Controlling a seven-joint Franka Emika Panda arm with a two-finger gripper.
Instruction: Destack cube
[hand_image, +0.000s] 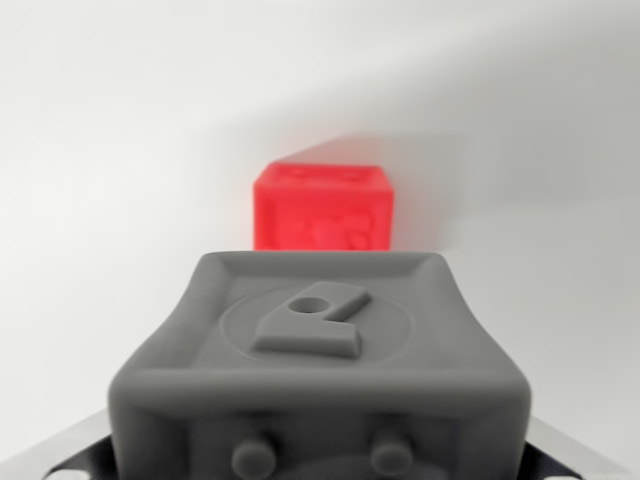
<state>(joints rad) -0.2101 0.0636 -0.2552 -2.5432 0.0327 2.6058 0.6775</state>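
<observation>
A grey cube (318, 365) with a raised emblem on its top face filled the lower half of the wrist view, right up against the camera. Behind it, at twelve o'clock, a blurred red cube (322, 207) sat on the white counter (110, 150). Whether the two touched, I couldn't tell. The claw's fingers were visible at the bottom corners, holding the grey cube.

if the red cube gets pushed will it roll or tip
The red cube probably slides rather than rolls: its faces look flat with squared edges. Tipping seems unlikely, since it looks about as wide as tall. Its embossed faces look rigid, so it should hold its shape.
</observation>
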